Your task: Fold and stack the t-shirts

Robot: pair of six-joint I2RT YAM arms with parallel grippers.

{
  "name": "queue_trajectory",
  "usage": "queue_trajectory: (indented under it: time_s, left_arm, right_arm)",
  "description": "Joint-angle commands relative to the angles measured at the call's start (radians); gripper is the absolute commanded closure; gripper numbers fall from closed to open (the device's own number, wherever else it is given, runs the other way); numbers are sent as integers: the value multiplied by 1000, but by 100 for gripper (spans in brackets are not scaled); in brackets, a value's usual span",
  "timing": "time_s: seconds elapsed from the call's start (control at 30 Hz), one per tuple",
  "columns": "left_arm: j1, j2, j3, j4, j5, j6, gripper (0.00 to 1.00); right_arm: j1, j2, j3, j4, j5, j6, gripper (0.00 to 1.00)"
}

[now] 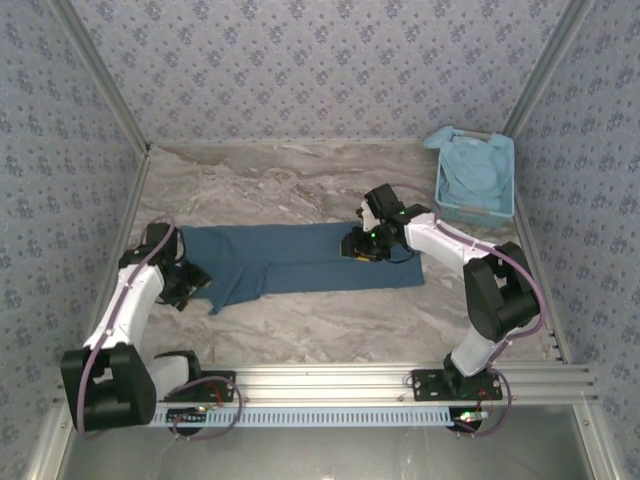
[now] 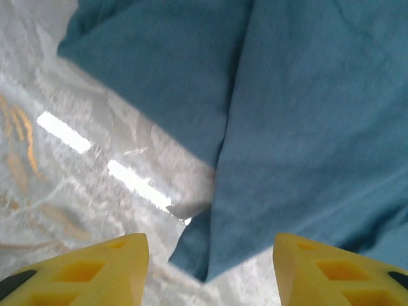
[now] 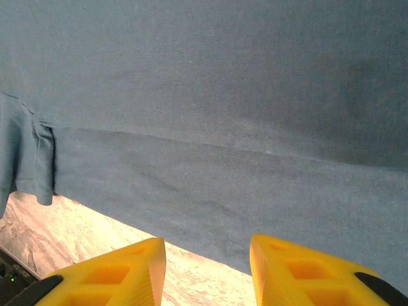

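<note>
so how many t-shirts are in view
2. The dark teal t-shirt lies spread on the table; the pale blue t-shirt sits in the basket at the far right. More may be hidden beneath it.

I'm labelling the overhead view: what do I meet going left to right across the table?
First the left gripper → right gripper → basket; the dark shirt spans between both grippers.

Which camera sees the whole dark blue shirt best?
The top external view: the dark blue shirt shows nearly whole, spread on the table. The left wrist view catches one corner close up; the right wrist view, a stretch of cloth and hem.
</note>
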Motion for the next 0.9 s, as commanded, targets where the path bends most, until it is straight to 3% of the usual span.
queue_trajectory:
  time_s: [0.0, 0.23, 0.7, 0.87]
  left_arm:
    - [50, 60, -3, 193, 72, 34, 48]
    - [86, 203, 25, 293, 78, 107, 59]
    - [85, 286, -6, 364, 125, 115, 64]
    - [86, 288, 0, 335, 96, 134, 64]
  right_arm:
    - [5, -21, -2, -10, -3, -8, 58]
    - [0, -37, -24, -13, -16, -8, 58]
    - [-10, -17, -6, -4, -23, -5, 58]
    - [-12, -11, 0, -3, -23, -5, 58]
